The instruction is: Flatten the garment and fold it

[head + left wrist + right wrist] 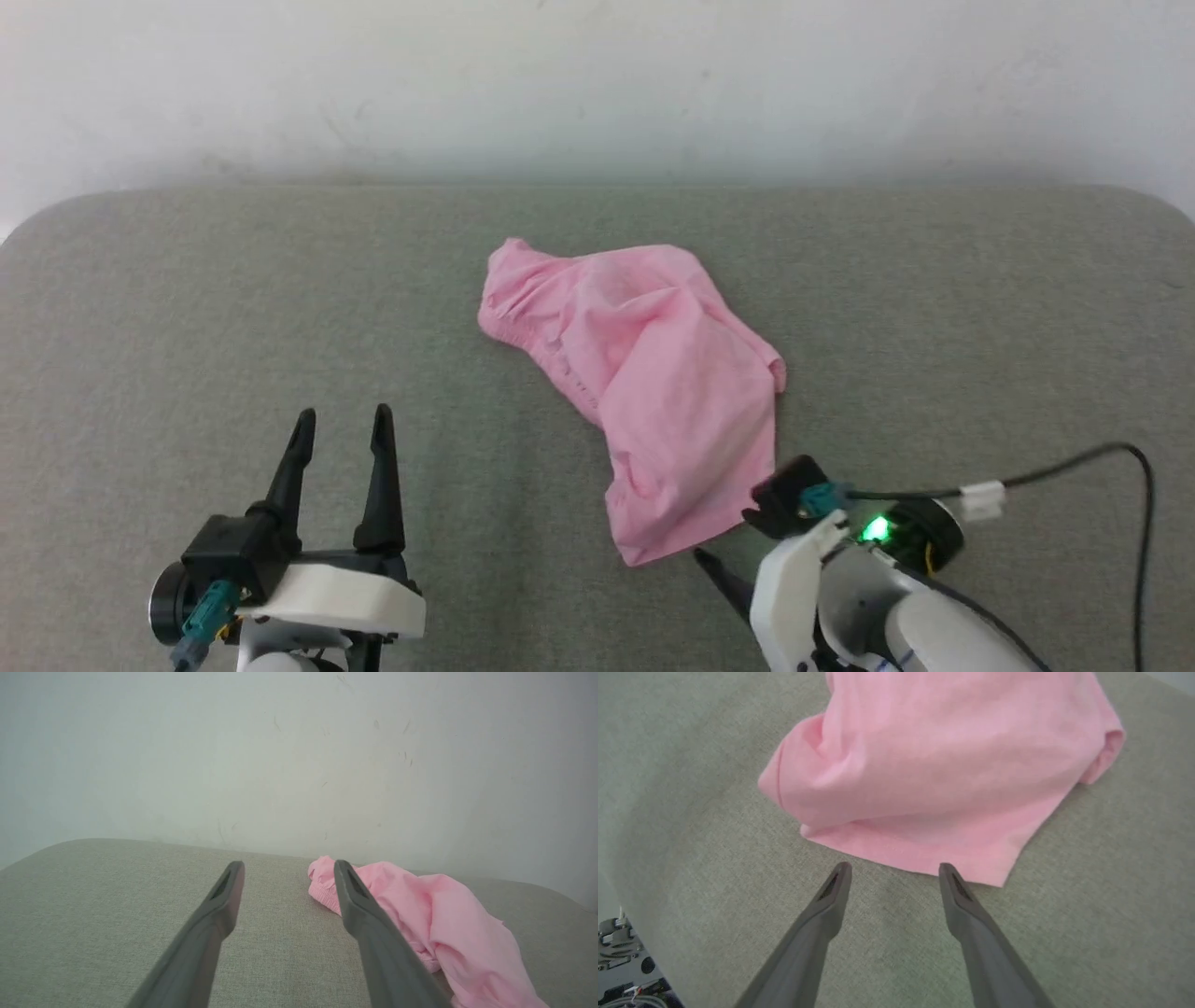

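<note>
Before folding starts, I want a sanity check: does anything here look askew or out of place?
Only the pink shorts: they lie crumpled in a slanted heap on the grey cushion, fabric doubled over itself, gathered waistband bunched at the far left. Nothing looks spilled or damaged.

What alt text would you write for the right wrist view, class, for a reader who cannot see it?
A crumpled light-pink garment lies on a grey fabric surface. The right gripper points at it with its two dark fingers spread open, tips at the near hem, holding nothing.
</note>
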Motion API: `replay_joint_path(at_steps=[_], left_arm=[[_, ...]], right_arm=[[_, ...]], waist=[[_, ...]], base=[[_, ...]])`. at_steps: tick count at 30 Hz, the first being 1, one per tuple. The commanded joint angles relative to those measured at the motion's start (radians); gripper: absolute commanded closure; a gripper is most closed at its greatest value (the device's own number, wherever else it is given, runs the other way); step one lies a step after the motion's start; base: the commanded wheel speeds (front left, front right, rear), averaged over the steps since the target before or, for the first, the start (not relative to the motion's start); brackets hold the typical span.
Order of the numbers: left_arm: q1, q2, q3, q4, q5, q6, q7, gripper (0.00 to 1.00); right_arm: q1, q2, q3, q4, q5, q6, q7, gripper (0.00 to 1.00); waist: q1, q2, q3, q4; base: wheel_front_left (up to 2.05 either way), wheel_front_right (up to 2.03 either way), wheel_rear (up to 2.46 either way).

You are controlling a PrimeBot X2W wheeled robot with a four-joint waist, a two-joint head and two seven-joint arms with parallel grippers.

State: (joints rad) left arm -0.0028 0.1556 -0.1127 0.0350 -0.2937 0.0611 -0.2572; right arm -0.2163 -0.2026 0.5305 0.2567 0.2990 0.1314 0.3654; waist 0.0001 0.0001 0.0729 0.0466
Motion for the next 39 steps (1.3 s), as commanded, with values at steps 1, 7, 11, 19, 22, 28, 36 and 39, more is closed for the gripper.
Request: replay_joint_path(at_steps=[1,7,11,19,22,28,36,39], left_arm=[[-0.01,-0.01,0.008,-0.008,0.012,-0.013,-0.004,0.0],[-0.024,-0.041,0.029,-0.004,0.034,-0.039,-0.004,0.0],[-0.028,-0.057,0.042,0.009,0.045,-0.05,-0.004,0.0],[-0.025,-0.081,0.068,0.019,0.061,-0.06,-0.005,0.0],[-0.019,-0.086,0.076,0.022,0.068,-0.062,-0.005,0.0],[-0.012,-0.089,0.096,0.024,0.079,-0.069,-0.005,0.0],[-0.004,-0.094,0.106,0.025,0.097,-0.077,-0.005,0.0],[-0.007,-0.095,0.105,0.032,0.1,-0.081,-0.005,0.0]], right_arm=[[-0.05,-0.019,0.049,0.019,0.031,-0.001,0.02,0.0],[-0.183,-0.065,0.236,0.121,0.132,-0.001,0.076,0.0],[-0.243,-0.076,0.343,0.194,0.202,-0.001,0.115,0.08],[-0.325,-0.114,0.482,0.199,0.296,-0.001,0.086,1.0],[-0.348,-0.125,0.46,0.155,0.282,-0.001,-0.021,1.0],[-0.322,-0.142,0.244,0.068,0.201,-0.001,-0.233,1.0],[-0.088,-0.106,-0.32,0.072,0.099,-0.001,-0.296,1.0],[0.013,-0.071,-0.495,0.098,0.056,-0.001,-0.282,1.0]], waist=[[-0.0001,-0.0001,0.024,0.038],[-0.0001,-0.0001,0.052,0.071],[-0.0001,-0.0001,0.064,0.079],[-0.0001,-0.0001,0.062,0.066],[-0.0001,-0.0001,0.053,0.052],[-0.0001,-0.0001,0.038,0.023],[-0.0001,-0.0001,0.034,-0.014],[-0.0001,-0.0001,0.035,-0.017]], base=[[0.0,0.0,0.0],[0.0,0.0,0.0],[0.0,0.0,0.0],[0.0,0.0,0.0],[0.0,0.0,0.0],[0.0,0.0,0.0],[0.0,0.0,0.0],[0.0,0.0,0.0]])
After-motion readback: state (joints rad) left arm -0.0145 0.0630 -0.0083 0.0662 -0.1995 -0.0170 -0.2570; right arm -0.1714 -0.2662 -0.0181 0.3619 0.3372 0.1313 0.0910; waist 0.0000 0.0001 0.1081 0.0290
